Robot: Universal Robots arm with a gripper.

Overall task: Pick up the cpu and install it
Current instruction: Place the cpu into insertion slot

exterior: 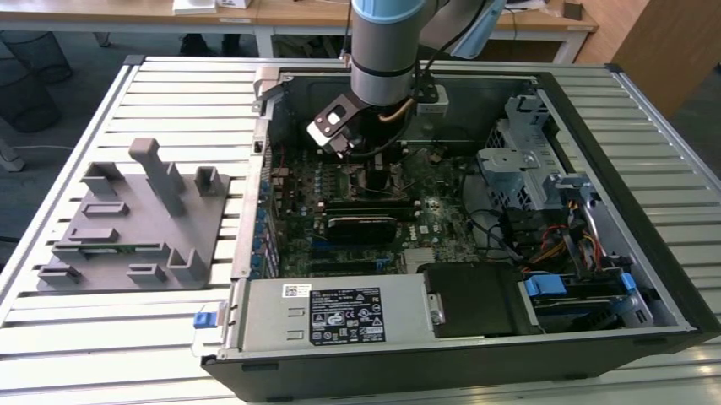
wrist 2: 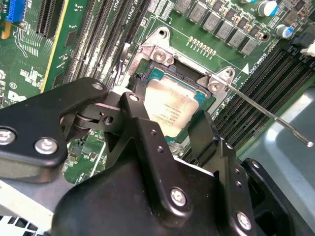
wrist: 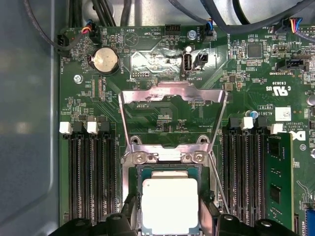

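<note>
The cpu (wrist: 170, 204), a flat square chip with a silver-grey top, lies level in or just over the motherboard's socket (wrist: 168, 168). In the second wrist view the cpu (wrist 2: 170, 105) shows between my two black fingers (wrist 2: 133, 105). My gripper (wrist: 170, 219) straddles it, with a finger against each of two opposite edges. The socket's metal load plate (wrist: 172, 98) is swung open and its thin lever (wrist 2: 266, 110) sticks out to one side. In the exterior view my gripper (exterior: 358, 156) reaches down into the open computer case (exterior: 631, 278) over the board's middle.
Memory slots (wrist: 88, 172) flank the socket, and a green memory stick (wrist: 278, 182) sits in one. A grey plastic fixture (exterior: 135, 219) stands on the slatted table at the exterior view's left. The power supply (exterior: 333, 314) and drive cage (exterior: 541, 169) crowd the case.
</note>
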